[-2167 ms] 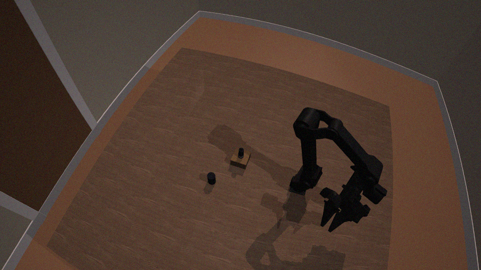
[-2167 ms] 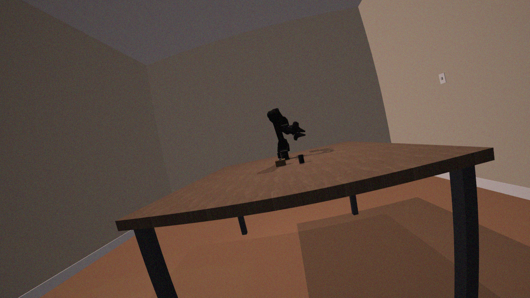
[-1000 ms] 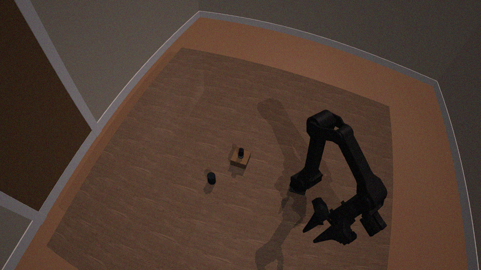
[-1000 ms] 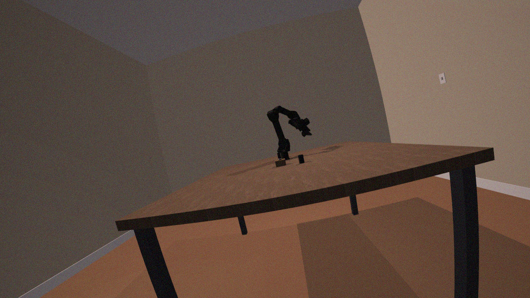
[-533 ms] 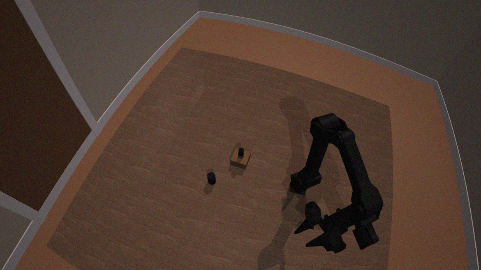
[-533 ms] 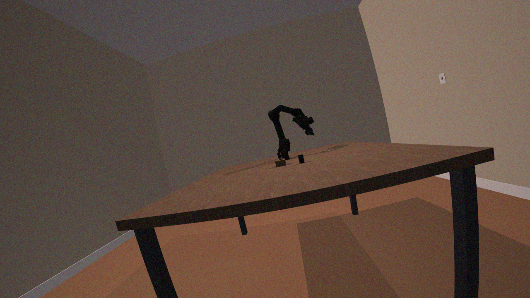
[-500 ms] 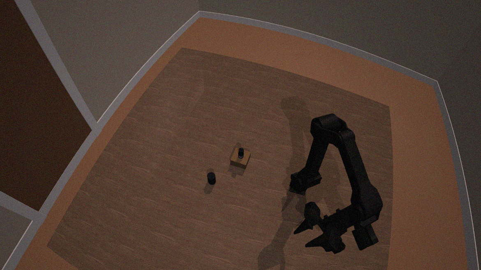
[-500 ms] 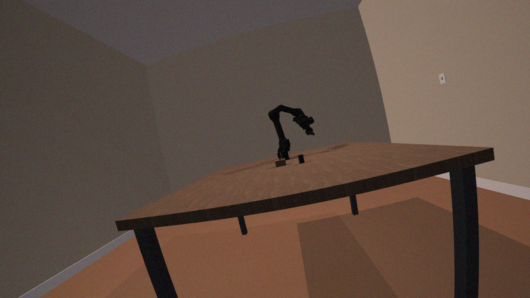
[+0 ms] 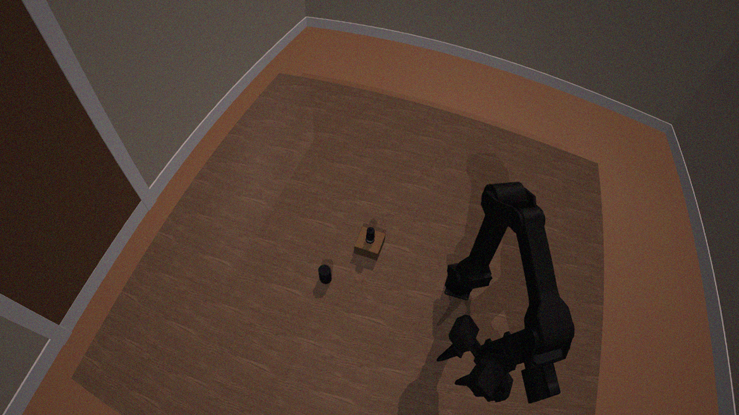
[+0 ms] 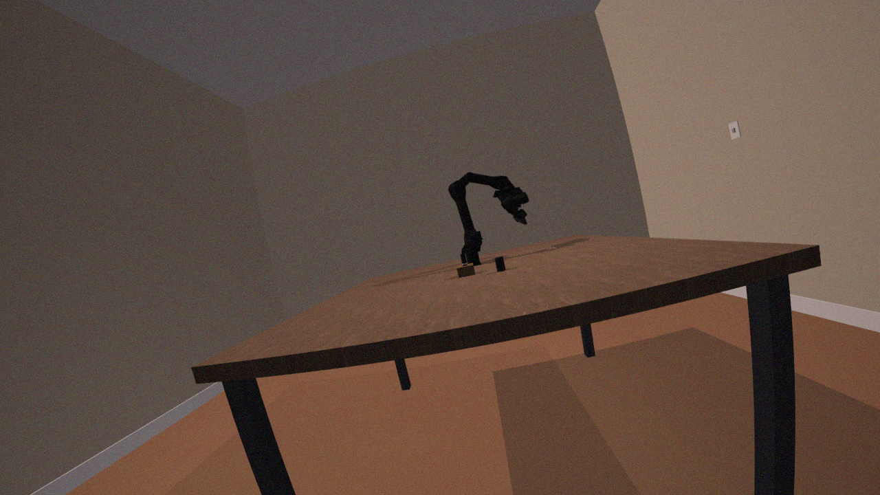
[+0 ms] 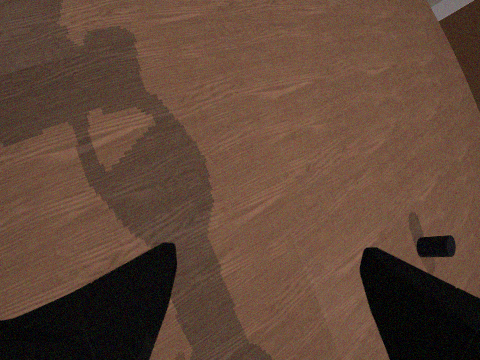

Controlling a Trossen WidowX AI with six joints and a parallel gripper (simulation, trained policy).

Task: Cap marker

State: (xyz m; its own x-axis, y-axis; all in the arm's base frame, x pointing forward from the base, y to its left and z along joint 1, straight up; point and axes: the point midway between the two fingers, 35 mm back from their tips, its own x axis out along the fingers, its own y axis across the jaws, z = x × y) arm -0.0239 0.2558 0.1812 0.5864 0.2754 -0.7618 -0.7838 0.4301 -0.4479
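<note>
The dark cap [image 9: 324, 274] [image 10: 499, 264] [image 11: 436, 246] stands loose on the table. The holder block [image 9: 366, 251] [image 10: 465, 271] is a small tan block beside it. The marker [image 9: 370, 234] stands upright in the block in the top view, with a dark top; in the exterior view it is hard to make out against the arm base. My gripper [image 9: 446, 371] [image 11: 270, 258] is open and empty, high above the table and well to the side of both. In the wrist view the cap lies just beyond the right finger, outside the gap; block and marker are out of that view.
The wooden table [image 9: 236, 213] [image 10: 553, 289] carries the arm's base [image 9: 466, 278], which stands between the gripper and the holder block. The arm's shadow falls across the table beneath the gripper. The table's edge shows at the wrist view's top right.
</note>
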